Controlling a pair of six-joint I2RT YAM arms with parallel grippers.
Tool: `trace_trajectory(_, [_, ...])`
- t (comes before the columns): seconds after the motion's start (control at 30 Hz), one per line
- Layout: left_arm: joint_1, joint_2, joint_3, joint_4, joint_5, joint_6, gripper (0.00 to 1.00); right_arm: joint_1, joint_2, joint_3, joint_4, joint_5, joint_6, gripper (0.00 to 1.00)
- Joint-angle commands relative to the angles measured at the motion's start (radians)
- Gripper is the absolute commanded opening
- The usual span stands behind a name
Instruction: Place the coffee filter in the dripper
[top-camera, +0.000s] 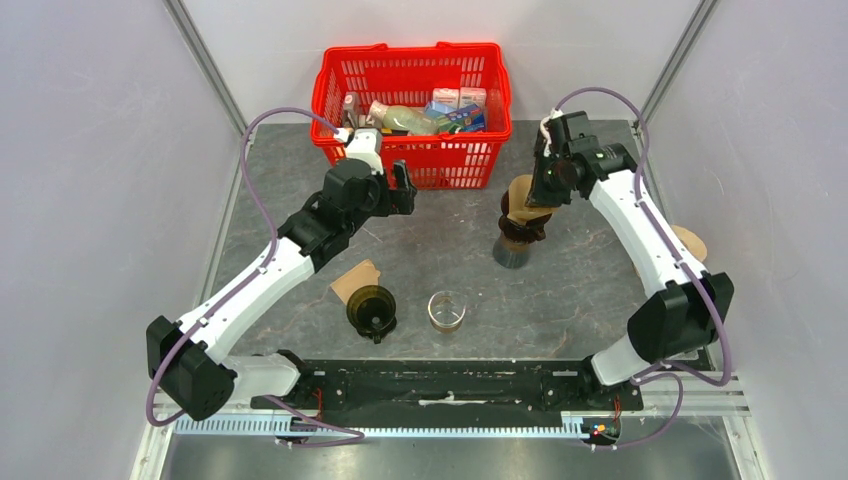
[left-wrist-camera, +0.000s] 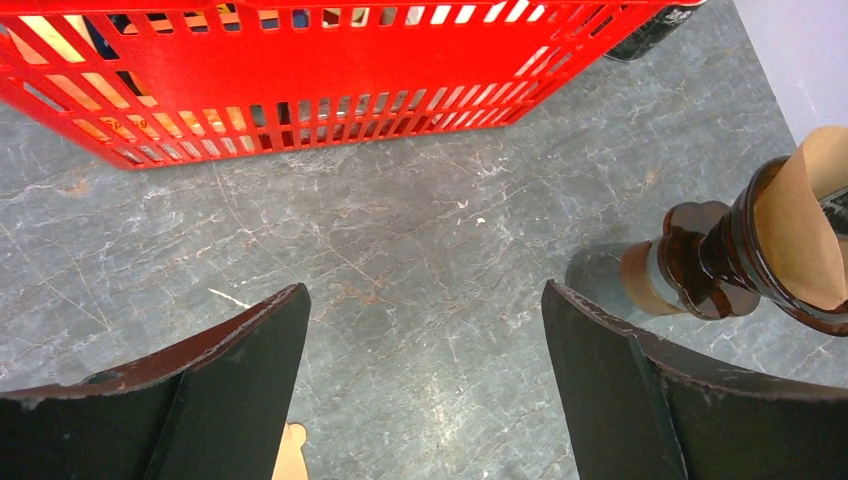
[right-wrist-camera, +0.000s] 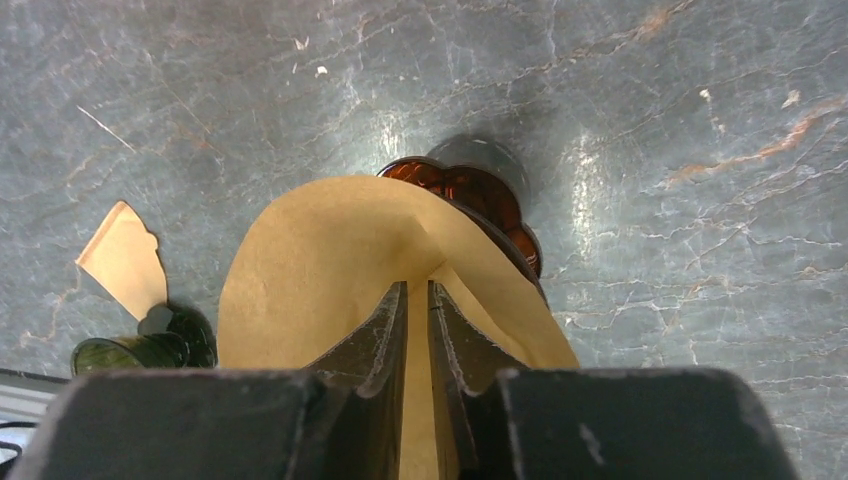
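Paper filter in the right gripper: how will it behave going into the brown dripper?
Probably floppy: the filter already bows and creases where the right gripper pinches it. Likely very light, so it may cling or shift on release. Pressing hard looks risky: the dripper perches on a narrow cup and could tip.

Grey marbled tabletop (top-camera: 580, 290) fills frame centre; pale plain walls (top-camera: 90, 150) enclose left, right and top; metal posts (top-camera: 205, 60) at upper corners.
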Motion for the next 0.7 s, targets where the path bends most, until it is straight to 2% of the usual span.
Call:
trace_trajectory(0.0, [0.019, -0.005, -0.005, 0.035, -0.032, -0.031, 0.93, 0.027, 0.051, 0.055, -0.053, 0.007, -0.032, 0.18])
trace_trajectory(0.23, [0.032, -0.005, -0.008, 0.037, -0.042, -0.023, 0.93, 0.054, 0.066, 0.055, -0.063, 0.076, -0.035, 0.16])
trace_trajectory(0.67, [0.046, 0.0, -0.007, 0.039, -0.035, -0.026, 0.94, 0.073, 0.116, 0.056, -0.074, 0.077, -0.077, 0.18])
